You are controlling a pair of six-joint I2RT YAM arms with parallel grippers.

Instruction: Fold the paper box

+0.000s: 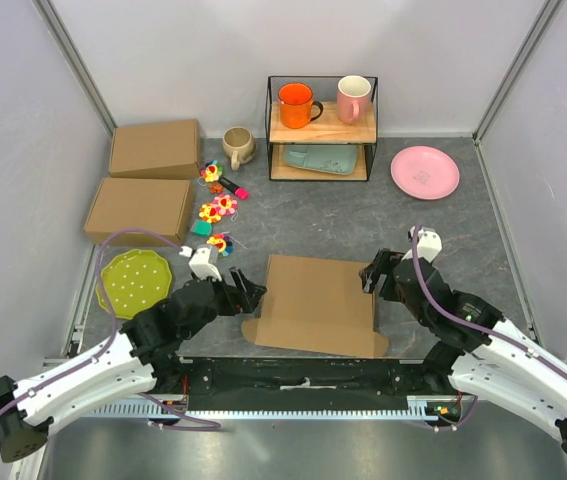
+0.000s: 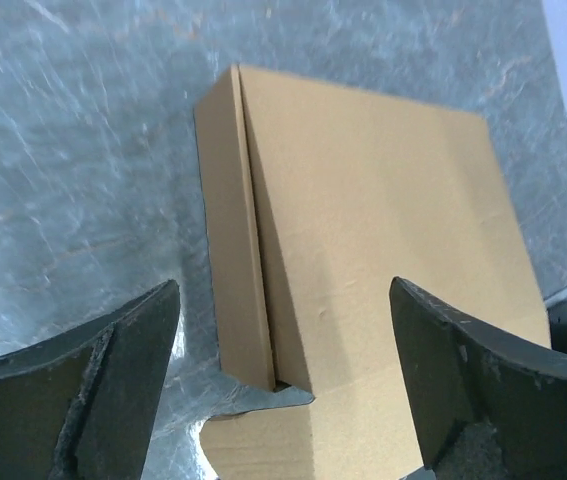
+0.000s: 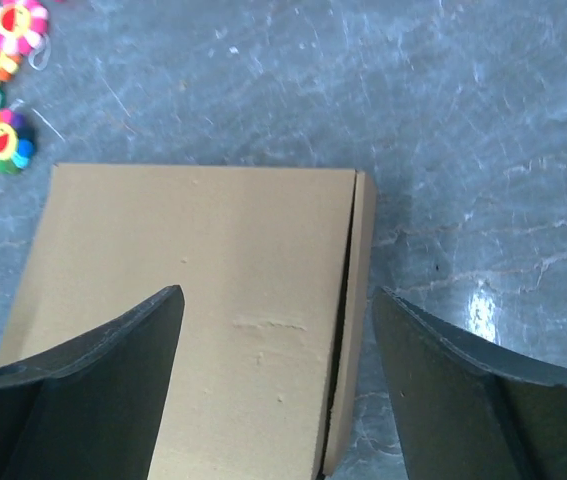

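The left arm (image 1: 93,375) reaches from its base forward and to the right, low over the table (image 1: 313,215). The left gripper (image 1: 253,295) stands just beside the left side of the paper box (image 1: 318,300). The right arm (image 1: 503,350) reaches forward and to the left in a similar way, and the right gripper (image 1: 371,276) is at the far right corner of the box. Both grippers have their jaws spread wide and hold nothing. In the left wrist view the fingers (image 2: 113,390) stand on both sides of the left wall of the box. In the right wrist view the fingers (image 3: 113,380) stand over the lid and its right edge. From these pictures I cannot tell if any fingertip touches the cardboard. The box lies flat with its lid down, in the middle of the near part of the table and a little turned, and a flap with rounded corners sticks out at its near edge. Bare grey surface lies between the far edge of the box and the wire shelf (image 1: 321,125). The toy flowers (image 1: 218,210) lie near the far left corner of the box, and the green plate (image 1: 135,282) lies left of the left gripper. Two other cardboard boxes (image 1: 138,208) are close together at the far left.
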